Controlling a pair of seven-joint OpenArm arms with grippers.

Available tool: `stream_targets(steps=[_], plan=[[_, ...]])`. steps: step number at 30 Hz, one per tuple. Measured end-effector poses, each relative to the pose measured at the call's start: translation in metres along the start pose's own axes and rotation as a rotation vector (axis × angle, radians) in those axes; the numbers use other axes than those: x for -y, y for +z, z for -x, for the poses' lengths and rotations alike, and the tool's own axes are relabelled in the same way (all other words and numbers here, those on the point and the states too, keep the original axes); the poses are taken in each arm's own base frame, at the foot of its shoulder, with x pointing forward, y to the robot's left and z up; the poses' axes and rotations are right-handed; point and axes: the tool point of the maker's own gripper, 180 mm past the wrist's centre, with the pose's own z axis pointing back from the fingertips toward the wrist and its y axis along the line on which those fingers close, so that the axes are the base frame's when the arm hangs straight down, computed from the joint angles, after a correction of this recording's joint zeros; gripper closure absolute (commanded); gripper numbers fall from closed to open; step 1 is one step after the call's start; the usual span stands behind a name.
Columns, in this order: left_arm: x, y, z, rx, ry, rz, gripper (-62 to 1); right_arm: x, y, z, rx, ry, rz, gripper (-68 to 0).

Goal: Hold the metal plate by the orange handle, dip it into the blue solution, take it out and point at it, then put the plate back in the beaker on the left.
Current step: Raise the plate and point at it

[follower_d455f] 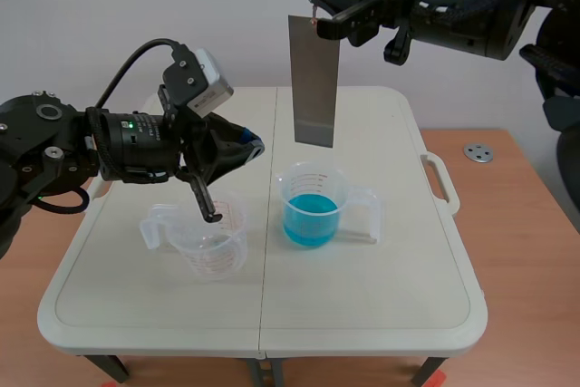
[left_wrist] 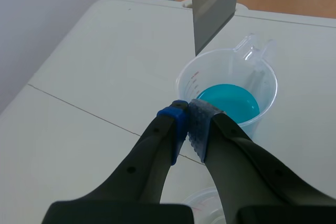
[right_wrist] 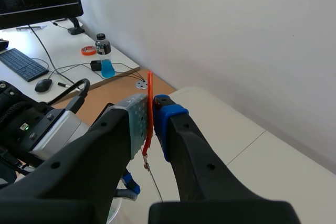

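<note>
our right gripper, at the top of the scene view, is squeezed tight on the orange handle. the metal plate hangs straight down over the beaker of blue solution in the middle. our left gripper is pinched closed on nothing. we think it is pointing time: aim the tips at the plate slowly and miss the empty beaker at lower left.

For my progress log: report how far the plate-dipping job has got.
Done: right gripper is shut on the orange handle, metal plate held aloft. In hand: plate hangs above the blue solution; shut left gripper aims toward it. Dipped already? Cannot tell. Left: returning it to the empty beaker.
</note>
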Motion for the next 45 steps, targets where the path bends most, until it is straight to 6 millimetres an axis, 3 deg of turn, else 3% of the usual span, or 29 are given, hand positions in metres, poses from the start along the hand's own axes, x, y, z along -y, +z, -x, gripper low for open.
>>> stream_targets(steps=[31,35,45], plan=[[-0.002,0.004,0.0,0.009,0.007,-0.005,-2.7,0.0,0.0,0.003,-0.015,0.0,0.0,-1.3],[-0.006,0.025,0.005,0.025,0.023,-0.04,-2.7,0.0,0.0,0.003,-0.018,0.0,0.0,-1.3],[-0.007,0.118,0.048,-0.099,0.036,-0.17,-2.7,0.0,0.0,0.003,-0.017,-0.002,-0.001,-1.3]])
